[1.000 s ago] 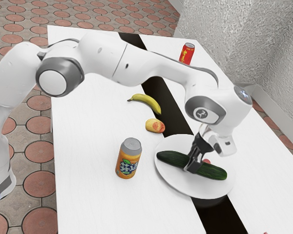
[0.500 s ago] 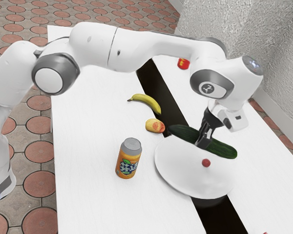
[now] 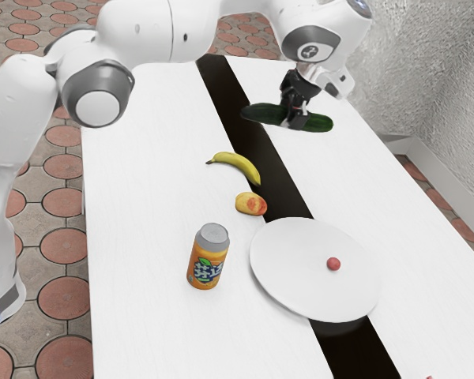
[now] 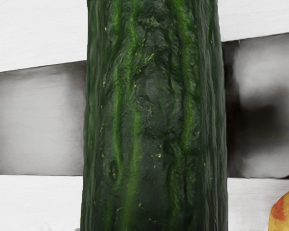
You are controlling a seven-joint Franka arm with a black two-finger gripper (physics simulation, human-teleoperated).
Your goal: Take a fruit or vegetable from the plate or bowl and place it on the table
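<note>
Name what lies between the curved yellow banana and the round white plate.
In the exterior view, an oval yellow-and-red fruit lies between the banana and the plate, at the edge of the black stripe.

A white table (image 3: 142, 316) stands on red-and-grey tiled floor (image 3: 62, 300) near rough pale wall (image 3: 442, 71).

I have my arm (image 3: 154, 31) reaching in from the exterior view's left, bent at a big round joint (image 3: 97, 99) and partly past the top edge. From the wrist (image 3: 320, 35), my black gripper (image 3: 295, 121) points down in mid-air, its two fingers closed in a hold.
</note>
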